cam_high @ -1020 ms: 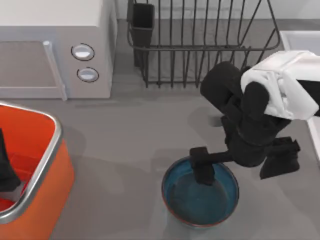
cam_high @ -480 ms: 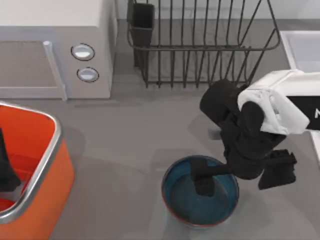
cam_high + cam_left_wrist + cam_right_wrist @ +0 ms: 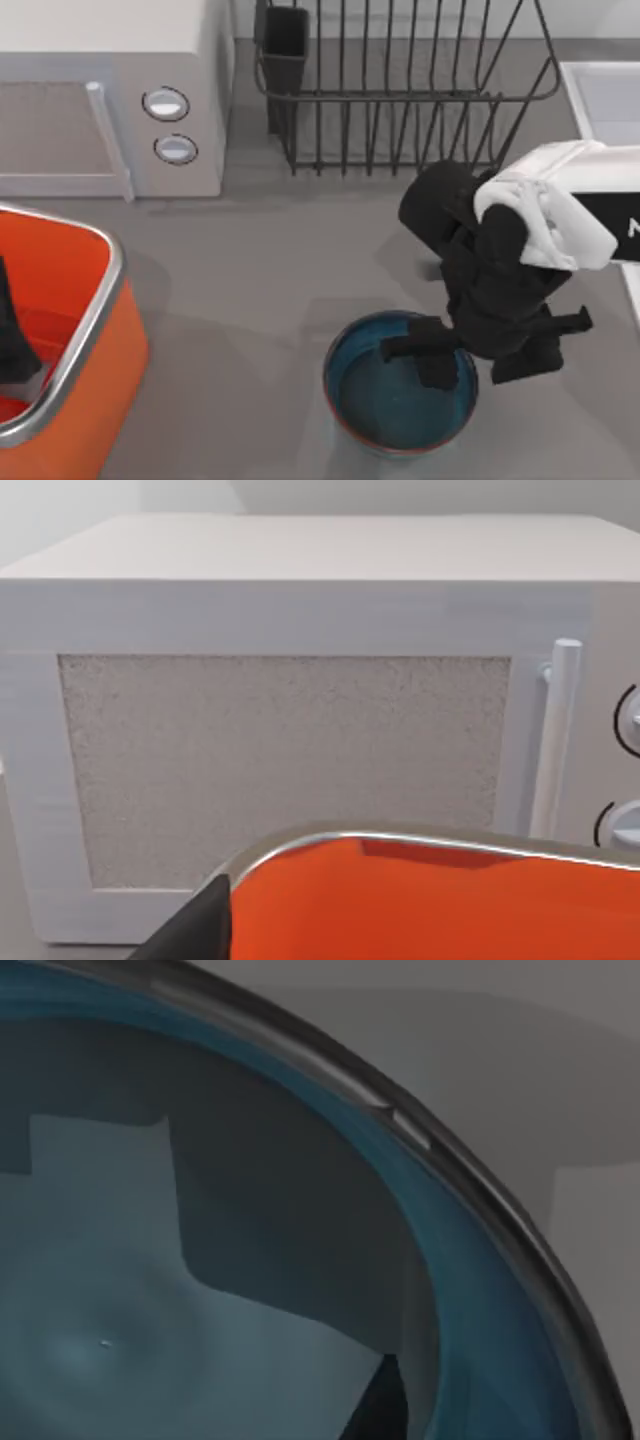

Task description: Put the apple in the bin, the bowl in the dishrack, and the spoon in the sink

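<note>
The right gripper [image 3: 478, 352] hangs over the right rim of the bowl [image 3: 385, 405], one jaw inside it, the other outside. The bowl sits on the grey counter [image 3: 260, 270] below the dishrack [image 3: 400, 90]. The bin [image 3: 85, 340] stands at left, beneath the microwave [image 3: 110, 90]. The sink [image 3: 600, 95] lies at far right.

The microwave [image 3: 110, 100] stands at the counter's [image 3: 260, 260] back left, the dishrack [image 3: 400, 90] to its right. The bin [image 3: 60, 350] sits front left, the bowl [image 3: 385, 410] front centre.
</note>
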### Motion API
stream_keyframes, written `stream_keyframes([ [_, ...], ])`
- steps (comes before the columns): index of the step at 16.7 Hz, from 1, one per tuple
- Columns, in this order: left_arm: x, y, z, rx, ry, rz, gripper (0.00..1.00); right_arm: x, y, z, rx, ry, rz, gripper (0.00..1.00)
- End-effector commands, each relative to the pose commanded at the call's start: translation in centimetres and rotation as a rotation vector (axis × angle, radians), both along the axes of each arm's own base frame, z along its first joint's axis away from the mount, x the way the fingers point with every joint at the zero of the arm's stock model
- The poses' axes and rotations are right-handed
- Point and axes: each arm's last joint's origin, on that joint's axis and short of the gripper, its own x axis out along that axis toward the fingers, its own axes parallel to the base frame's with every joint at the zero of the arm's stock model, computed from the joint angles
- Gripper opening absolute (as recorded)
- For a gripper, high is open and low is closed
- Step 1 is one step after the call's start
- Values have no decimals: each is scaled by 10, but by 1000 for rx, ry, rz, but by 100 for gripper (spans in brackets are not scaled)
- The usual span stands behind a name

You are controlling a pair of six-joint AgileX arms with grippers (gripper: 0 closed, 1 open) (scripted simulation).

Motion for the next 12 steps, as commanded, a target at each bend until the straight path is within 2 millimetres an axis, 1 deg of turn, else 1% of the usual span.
stream_keyframes([
  [4,0,0,0,0,0,0,100,0,0,0,0,0,0,2],
  [5,0,0,0,0,0,0,100,0,0,0,0,0,0,0],
  [12,0,0,0,0,0,0,100,0,0,0,0,0,0,0],
])
